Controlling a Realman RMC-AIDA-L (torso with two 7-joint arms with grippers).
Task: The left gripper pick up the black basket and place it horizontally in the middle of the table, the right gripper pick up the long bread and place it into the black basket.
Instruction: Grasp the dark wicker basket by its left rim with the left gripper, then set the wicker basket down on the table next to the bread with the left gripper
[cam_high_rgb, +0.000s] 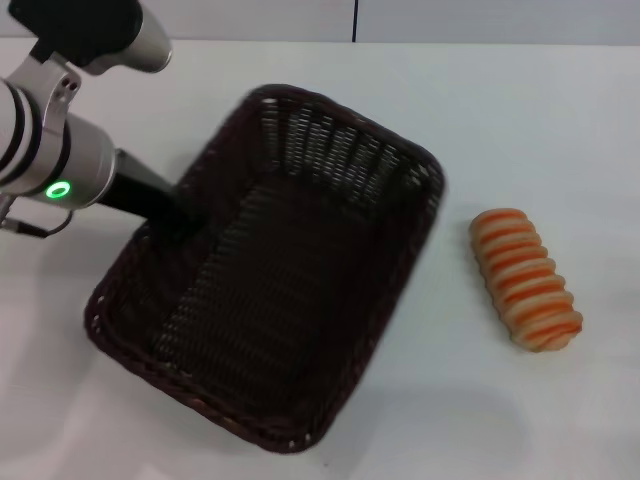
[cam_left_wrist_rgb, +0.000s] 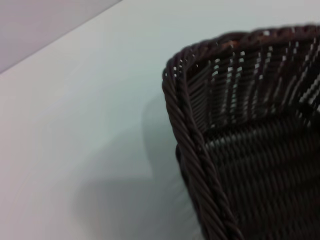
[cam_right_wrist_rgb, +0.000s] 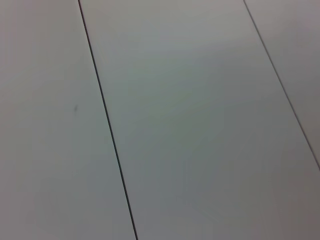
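The black basket (cam_high_rgb: 290, 300) lies diagonally on the white table (cam_high_rgb: 520, 110), left of centre, empty inside. My left gripper (cam_high_rgb: 178, 208) reaches from the upper left and is shut on the basket's left rim; its fingertips merge with the dark weave. The left wrist view shows the braided rim and a corner of the basket (cam_left_wrist_rgb: 200, 165) close up, with a shadow on the table beside it. The long bread (cam_high_rgb: 525, 278) lies on the table to the right of the basket, apart from it. My right gripper is out of view.
The table's far edge and a grey wall with a dark seam (cam_high_rgb: 355, 20) run along the back. The right wrist view shows only grey panels with dark seams (cam_right_wrist_rgb: 107, 130).
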